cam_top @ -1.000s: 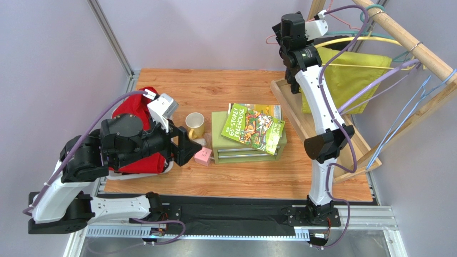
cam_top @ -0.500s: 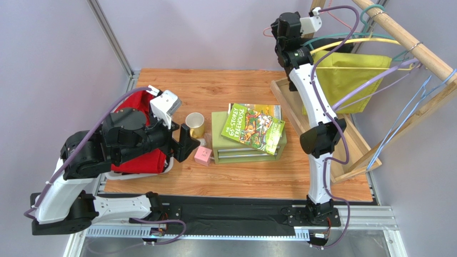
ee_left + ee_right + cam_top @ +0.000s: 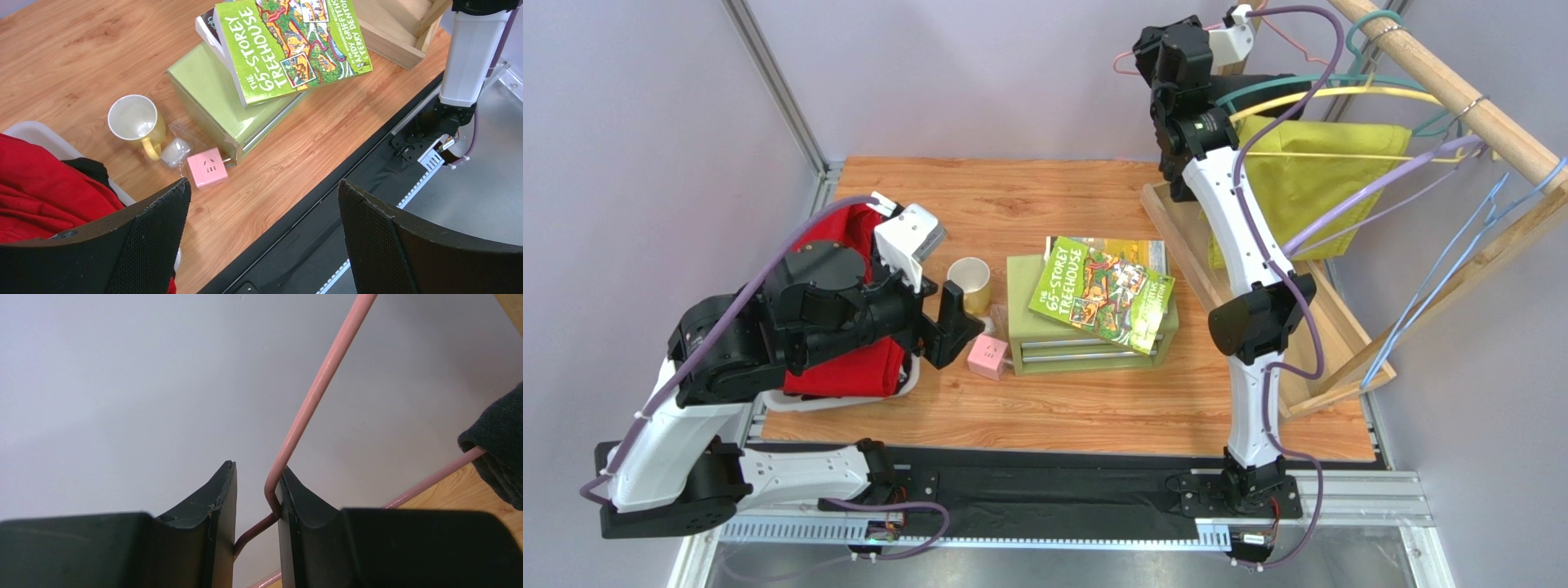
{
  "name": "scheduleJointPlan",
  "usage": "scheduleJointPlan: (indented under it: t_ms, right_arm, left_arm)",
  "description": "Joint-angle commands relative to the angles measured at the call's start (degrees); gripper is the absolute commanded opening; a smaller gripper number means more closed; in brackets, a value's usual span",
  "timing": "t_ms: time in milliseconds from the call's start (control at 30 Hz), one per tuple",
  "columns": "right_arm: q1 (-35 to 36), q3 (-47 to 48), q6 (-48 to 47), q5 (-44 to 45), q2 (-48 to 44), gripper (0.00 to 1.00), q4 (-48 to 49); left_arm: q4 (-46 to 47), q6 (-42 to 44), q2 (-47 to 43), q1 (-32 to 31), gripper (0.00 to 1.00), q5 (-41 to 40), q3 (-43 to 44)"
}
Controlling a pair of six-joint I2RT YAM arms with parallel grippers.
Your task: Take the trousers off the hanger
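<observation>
The right tool has its fingers nearly together around a pink hanger; a dark garment hangs just right. The left tool gapes wide.

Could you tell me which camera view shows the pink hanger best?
The right wrist view: the pink hanger runs between the right pincer fingers, its bent corner against the inner face of one. The top external view shows only thin pink wire beside that pincer. The left wrist view shows none.

I see red trousers beside a yellow mug, yellow-green trousers hanging, a pink hanger, and a pink cube.
</observation>
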Motion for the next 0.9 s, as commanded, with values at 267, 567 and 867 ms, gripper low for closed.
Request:
scheduleJointPlan:
  t_ms: [267, 567, 867]
  right_arm:
    - [0.69, 3.82, -16.43, -10.04, -7.8, 0.0, 7.44]
    - [0.95, 2.06, -13.98, -18.04, -12.19, 0.0, 6.83]
    - [4.64, -3.21, -6.35, -17.43, -19.4, 0.0, -1.51]
  left_arm:
    - [3.91, -2.06, -2.44, 0.3, 0.93, 2.29, -0.35]
    - [5.05, -3.47, -3.59, 0.21, 0.93, 2.2, -0.62]
    - [5.49, -2.94, -4.2, 0.3, 0.93, 1.94, 0.44]
